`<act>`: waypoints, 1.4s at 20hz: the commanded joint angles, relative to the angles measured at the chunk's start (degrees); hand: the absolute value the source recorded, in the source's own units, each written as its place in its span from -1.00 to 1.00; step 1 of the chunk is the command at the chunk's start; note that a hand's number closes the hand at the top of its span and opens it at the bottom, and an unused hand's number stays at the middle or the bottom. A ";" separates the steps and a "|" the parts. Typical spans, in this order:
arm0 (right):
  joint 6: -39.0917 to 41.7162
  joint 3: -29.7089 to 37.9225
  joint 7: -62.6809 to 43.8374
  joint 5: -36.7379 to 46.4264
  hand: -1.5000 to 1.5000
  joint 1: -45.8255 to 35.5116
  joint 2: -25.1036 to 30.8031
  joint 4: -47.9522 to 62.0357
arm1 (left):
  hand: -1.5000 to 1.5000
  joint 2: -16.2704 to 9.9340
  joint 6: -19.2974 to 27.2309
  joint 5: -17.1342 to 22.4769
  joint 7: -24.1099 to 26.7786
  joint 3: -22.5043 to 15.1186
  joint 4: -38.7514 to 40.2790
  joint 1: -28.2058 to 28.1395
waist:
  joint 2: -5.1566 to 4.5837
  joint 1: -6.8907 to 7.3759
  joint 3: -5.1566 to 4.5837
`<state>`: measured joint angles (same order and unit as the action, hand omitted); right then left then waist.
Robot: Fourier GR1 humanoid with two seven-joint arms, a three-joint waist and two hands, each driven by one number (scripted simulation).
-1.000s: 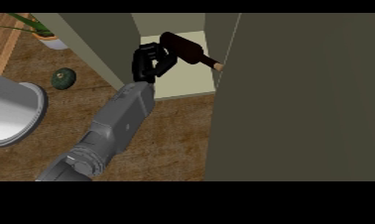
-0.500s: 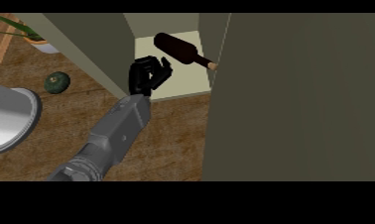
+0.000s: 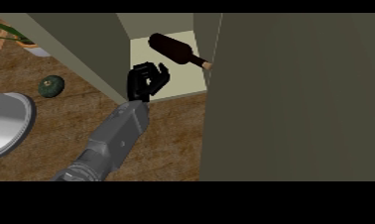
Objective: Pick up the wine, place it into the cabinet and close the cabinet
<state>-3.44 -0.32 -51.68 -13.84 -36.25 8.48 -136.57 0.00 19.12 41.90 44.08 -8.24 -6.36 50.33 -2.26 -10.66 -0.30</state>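
The wine bottle (image 3: 171, 48) is lying on its side on the pale floor of the cabinet (image 3: 170, 90), neck pointing toward four o'clock and touching the open door (image 3: 293, 99) at the right. One hand (image 3: 147, 80), on a grey forearm (image 3: 113, 136) coming up from seven o'clock, is hovering at the cabinet's front edge, just at seven o'clock of the bottle and apart from it, its fingers loosely curled and pinching nothing. A dark green round thing (image 3: 51, 86) is sitting at nine o'clock on the wooden counter (image 3: 168, 134), near a grey plate (image 3: 13, 121)
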 commanded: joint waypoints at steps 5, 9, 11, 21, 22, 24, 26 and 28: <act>0.42 0.17 0.32 -2.20 -1.00 0.77 -0.63 -0.16 | 1.00 0.00 2.89 1.80 -0.37 -2.45 -2.13 0.51 | 0.10 -0.59 0.02; -0.31 0.43 0.28 -1.19 -1.00 -0.23 -0.69 0.15 | 1.00 0.00 4.16 2.98 -1.81 -3.05 -2.91 2.43 | 0.14 -0.40 -0.01; 0.76 0.58 0.79 -1.36 -1.00 1.62 -0.22 -1.14 | 1.00 0.00 3.89 2.99 -1.24 -2.71 -2.24 3.69 | -0.31 -0.47 0.04; 1.70 0.92 2.46 -1.37 -1.00 3.12 -0.47 0.36 | 1.00 0.00 9.88 4.89 -5.79 -3.66 -2.14 11.25 | -0.33 0.50 0.16; 2.33 2.17 2.38 -2.44 -1.00 3.17 0.36 -0.10 | 1.00 0.00 9.95 4.61 -6.42 -3.66 -1.37 12.27 | -0.60 0.04 0.21; 2.06 2.50 2.42 -1.77 -1.00 3.77 0.39 0.03 | 1.00 0.00 9.61 4.23 -6.47 -4.05 -0.87 12.75 | -0.21 1.71 0.21; 2.37 3.11 3.21 -2.27 -1.00 3.88 0.28 0.69 | 1.00 0.00 8.76 5.00 -7.82 -3.41 -0.17 12.62 | -0.56 1.72 0.21; 1.64 3.07 1.75 -2.51 -1.00 2.77 0.59 -0.24 | 1.00 0.00 8.60 5.54 -7.91 -2.51 0.57 12.90 | -0.60 1.77 0.14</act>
<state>-1.59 2.20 -49.43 -15.43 -33.03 8.84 -136.15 -0.02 28.05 46.81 37.25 -11.42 -6.95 62.55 -2.67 -9.39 -0.13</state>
